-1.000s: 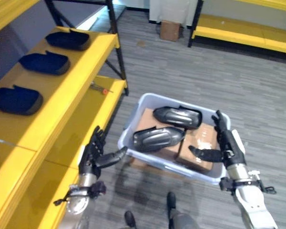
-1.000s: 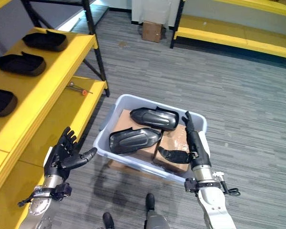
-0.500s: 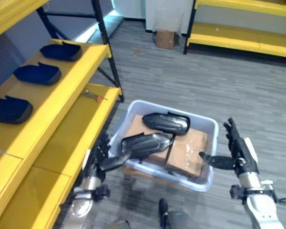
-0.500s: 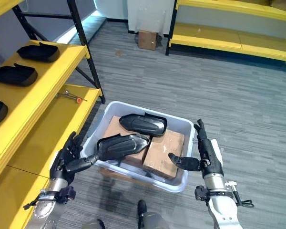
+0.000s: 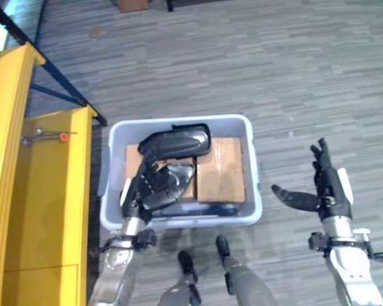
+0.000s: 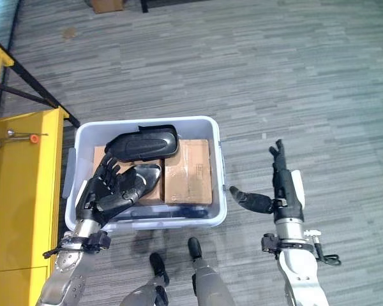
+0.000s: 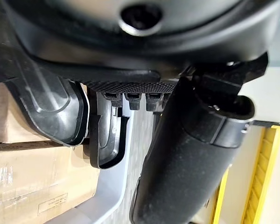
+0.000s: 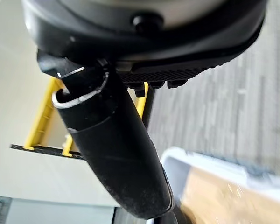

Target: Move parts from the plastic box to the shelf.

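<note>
Left eye view looked straight down on the plastic box (image 5: 250, 167) on the grey floor (image 5: 293, 76), with the yellow shelf (image 5: 45, 210) at nine o'clock of it. The left hand (image 5: 154, 186) reached up from seven o'clock over the box's near wall, its fingers spread and relaxed above the lower dark part (image 6: 143, 179); whether they touched it could not be told. In the left wrist view the part's ribbed shell (image 7: 51, 105) lay just past the hand, over a cardboard carton (image 7: 23, 182) that carried a small printed label too fine to read. A second dark part (image 5: 175, 141) lay toward twelve o'clock inside the box, resting across two brown cartons (image 5: 220, 169). The right hand (image 5: 329, 191) stood upright, well apart from the box at three o'clock, fingers straight and thumb stretched toward the box, holding nothing. A small tool with a red tip (image 5: 51, 135) lay on the shelf at ten o'clock.
</note>
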